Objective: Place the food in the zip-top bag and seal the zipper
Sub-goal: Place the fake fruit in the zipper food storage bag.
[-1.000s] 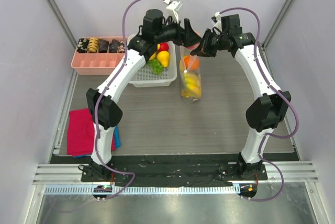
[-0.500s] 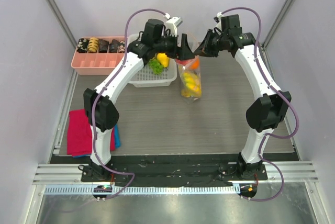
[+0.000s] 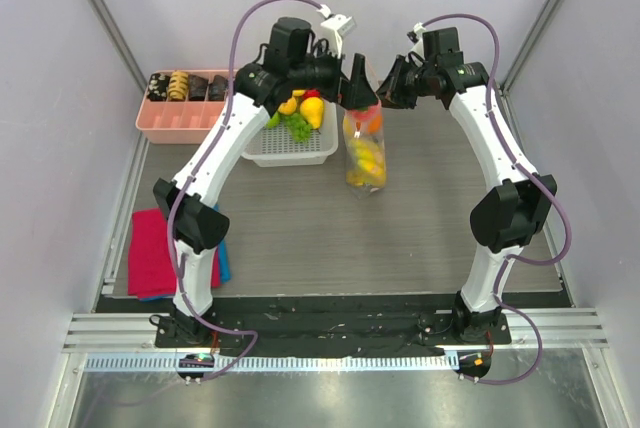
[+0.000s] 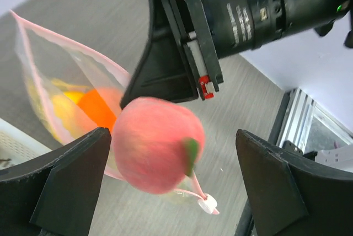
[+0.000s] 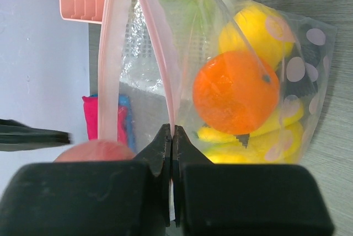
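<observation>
Peach point(image 4: 157, 145) inside wide-open left pincer point(image 4: 174, 183), apparently loose, right pincer point(image 5: 172, 137) clamped on bag point(image 5: 248, 43) rim

Grey wood-grain tabletop point(image 3: 300, 218) between pale lilac walls point(image 3: 50, 148), aluminium rail point(image 3: 560, 333) at near edge.

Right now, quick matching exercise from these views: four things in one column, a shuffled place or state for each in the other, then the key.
Things
1. peach
2. orange
3. right gripper
4. red cloth

Place or state
A. inside the zip-top bag
B. near-left part of the table
C. between the spread fingers of the left gripper
D. shut on the bag's mouth edge

Pairs: 1-C, 2-A, 3-D, 4-B
</observation>
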Tool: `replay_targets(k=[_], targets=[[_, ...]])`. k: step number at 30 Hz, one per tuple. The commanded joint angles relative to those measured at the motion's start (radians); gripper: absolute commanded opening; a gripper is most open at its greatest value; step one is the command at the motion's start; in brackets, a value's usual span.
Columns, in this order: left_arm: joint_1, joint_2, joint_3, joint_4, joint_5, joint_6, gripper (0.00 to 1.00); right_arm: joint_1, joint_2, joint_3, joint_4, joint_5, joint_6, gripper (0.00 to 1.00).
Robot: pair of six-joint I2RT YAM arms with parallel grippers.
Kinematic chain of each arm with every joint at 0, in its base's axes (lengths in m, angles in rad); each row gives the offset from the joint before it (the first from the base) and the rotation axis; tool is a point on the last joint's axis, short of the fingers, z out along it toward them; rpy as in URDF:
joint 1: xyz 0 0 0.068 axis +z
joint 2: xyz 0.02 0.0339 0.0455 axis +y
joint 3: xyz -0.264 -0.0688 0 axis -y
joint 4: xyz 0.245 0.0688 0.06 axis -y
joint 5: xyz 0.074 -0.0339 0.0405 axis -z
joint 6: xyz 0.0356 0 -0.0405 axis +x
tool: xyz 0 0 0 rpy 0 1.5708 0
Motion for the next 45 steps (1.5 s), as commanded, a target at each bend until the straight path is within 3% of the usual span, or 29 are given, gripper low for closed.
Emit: replay_targets(k=[1, 5, 11, 14, 20, 26, 32, 45], targets=[[0.049, -0.033, 0.030, 0.026, -0.025, -0.030, 1.00, 0.003, -0.069, 0.027, 0.043, -0.007, -0.027, 0.01], [0.096, -0.040, -0.022, 0.062, -0.069, -0.096, 0.99, 0.003, -0.075, 0.021, 0.040, -0.007, -0.030, 0.01], [0.104, -0.043, -0.076, 0.066, -0.103, -0.094, 0.86, 0.003, -0.077, 0.016, 0.037, -0.012, -0.038, 0.01], [0.144, -0.061, -0.143, 0.138, -0.102, -0.192, 0.79, 0.004, -0.080, 0.013, 0.034, -0.016, -0.041, 0.01], [0.198, -0.047, -0.223, 0.229, 0.080, -0.321, 0.44, 0.004, -0.086, 0.005, 0.030, -0.017, -0.050, 0.01], [0.192, -0.067, -0.264, 0.276, 0.131, -0.338, 0.42, 0.003, -0.086, -0.001, 0.030, -0.021, -0.056, 0.01], [0.172, -0.040, -0.234, 0.277, 0.133, -0.353, 0.50, 0.003, -0.081, 0.004, 0.030, -0.030, -0.060, 0.01], [0.156, 0.003, -0.252, 0.287, 0.122, -0.418, 0.38, 0.004, -0.089, -0.001, 0.030, -0.039, -0.061, 0.01]])
